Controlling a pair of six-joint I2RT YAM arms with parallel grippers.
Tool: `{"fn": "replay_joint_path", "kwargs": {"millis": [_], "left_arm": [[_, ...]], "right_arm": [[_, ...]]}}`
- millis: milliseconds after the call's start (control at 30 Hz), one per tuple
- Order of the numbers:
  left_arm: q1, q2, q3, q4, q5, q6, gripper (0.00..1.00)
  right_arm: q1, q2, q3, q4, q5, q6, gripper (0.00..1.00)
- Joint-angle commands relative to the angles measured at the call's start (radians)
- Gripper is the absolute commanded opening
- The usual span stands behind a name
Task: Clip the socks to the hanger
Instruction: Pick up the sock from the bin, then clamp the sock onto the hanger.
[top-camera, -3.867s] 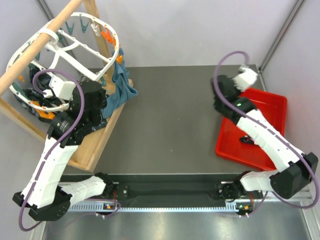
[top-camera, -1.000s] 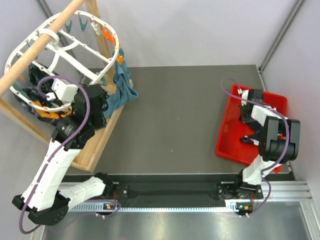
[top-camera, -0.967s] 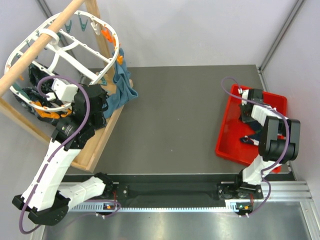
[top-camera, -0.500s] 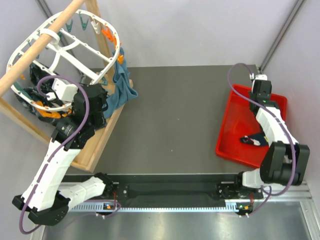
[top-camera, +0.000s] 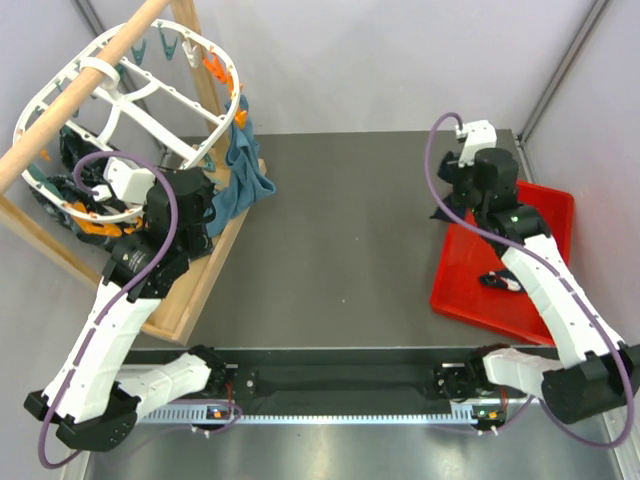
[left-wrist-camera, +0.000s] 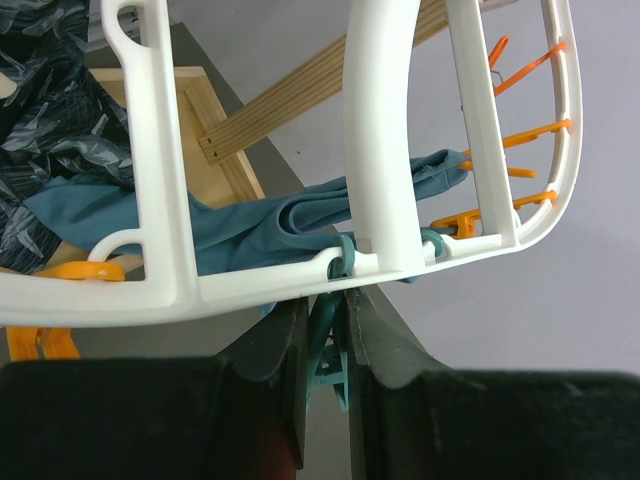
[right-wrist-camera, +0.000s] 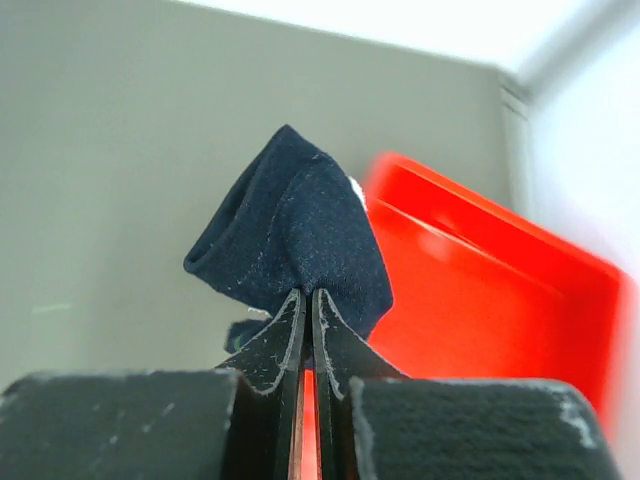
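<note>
SOCK IN TRANSIT: My right gripper (right-wrist-camera: 306, 295), closed tight, pinches a fold of a dark navy sock (right-wrist-camera: 300, 235) that bunches up just beyond its fingertips. The sock is held in the air, with the red tray (right-wrist-camera: 480, 290) behind it to the right and the grey table (right-wrist-camera: 120, 150) to the left. Well apart from it, my left gripper (left-wrist-camera: 322, 328), narrowed to a slim gap, presses on a teal clip (left-wrist-camera: 328, 365) that hangs between its fingers. The clip dangles from the hanger (left-wrist-camera: 385, 150), whose white bars cross directly above the tips. I judge this to be the carrying step: one sock is picked and the peg is held ready, but the sock is not clipped yet. The next move calls for bringing the sock across the table to the left jaws and feeding its free edge into the clip's mouth. The squeeze can be let go only once the cloth sits inside, and whether that mouth gapes now I cannot tell from here. A teal-blue garment (left-wrist-camera: 250, 225) drapes just behind the clip, against the rim, and could be caught by mistake. Orange clips (left-wrist-camera: 468, 222) hang to the right of the left tips, the wooden frame (left-wrist-camera: 300, 105) runs beyond them, and a dark patterned cloth (left-wrist-camera: 60, 130) lies up to their left. All of this crowds the approach. A second sock (top-camera: 498, 281) waits in the tray.
</note>
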Motion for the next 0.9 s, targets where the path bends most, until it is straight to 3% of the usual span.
{"fn": "replay_joint_path", "kwargs": {"millis": [0, 133, 233, 333, 633, 867], "left_arm": [[-0.005, 0.002, -0.004, -0.09, 0.076, -0.009, 0.0], [-0.007, 0.001, 0.004, -0.095, 0.096, -0.023, 0.0], [-0.007, 0.012, 0.009, -0.092, 0.119, -0.031, 0.0], [-0.007, 0.018, 0.018, -0.096, 0.137, -0.041, 0.0], [-0.007, 0.016, 0.027, -0.116, 0.157, -0.058, 0.0], [-0.007, 0.016, 0.026, -0.118, 0.16, -0.058, 0.0]], "right_arm": [[0.132, -0.078, 0.075, 0.036, -0.135, 0.096, 0.0], [0.322, -0.063, 0.115, 0.076, -0.154, 0.209, 0.0], [0.547, 0.026, 0.201, 0.061, -0.134, 0.183, 0.0], [0.676, 0.174, 0.317, 0.062, -0.079, 0.193, 0.0], [0.86, 0.454, 0.641, 0.077, -0.005, 0.169, 0.0], [0.87, 0.54, 0.761, 0.059, -0.034, 0.167, 0.0]]}}
